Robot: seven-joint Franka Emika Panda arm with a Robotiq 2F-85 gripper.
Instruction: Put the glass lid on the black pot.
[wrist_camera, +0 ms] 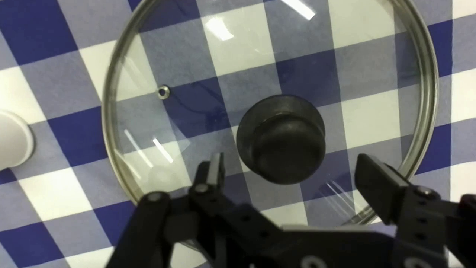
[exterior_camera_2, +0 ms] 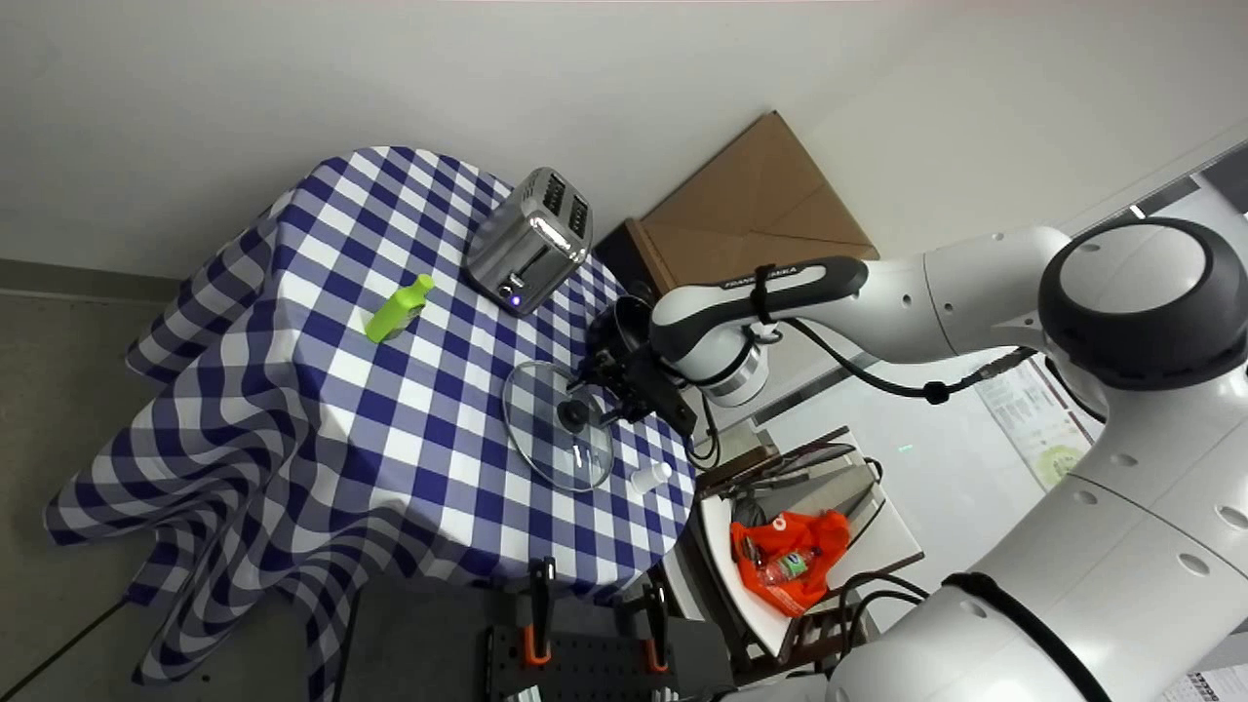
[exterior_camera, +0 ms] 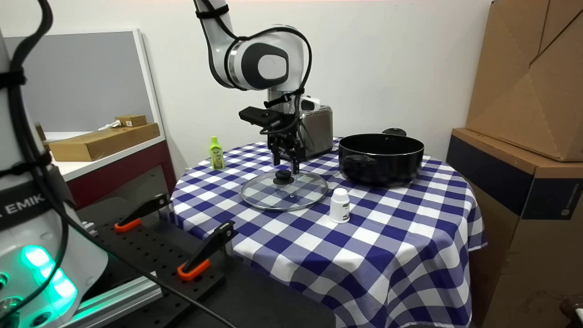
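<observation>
The glass lid (exterior_camera: 303,193) lies flat on the checked tablecloth with its dark knob (exterior_camera: 283,176) facing up. It also shows in an exterior view (exterior_camera_2: 546,439) and fills much of the wrist view (wrist_camera: 245,70). My gripper (exterior_camera: 286,165) points down just above the lid, also seen in an exterior view (exterior_camera_2: 592,402). In the wrist view the open gripper (wrist_camera: 291,160) has one finger on each side of the knob (wrist_camera: 288,149), with gaps on both sides. The black pot (exterior_camera: 382,161) stands uncovered to the lid's right; the arm partly hides the pot (exterior_camera_2: 614,331) in an exterior view.
A small white bottle (exterior_camera: 340,207) stands close beside the lid, also in the wrist view (wrist_camera: 13,139). A silver toaster (exterior_camera_2: 531,244) stands behind the gripper. A green bottle (exterior_camera: 217,155) is to the toaster's left. Black clamps (exterior_camera: 207,250) stick up by the table's front edge.
</observation>
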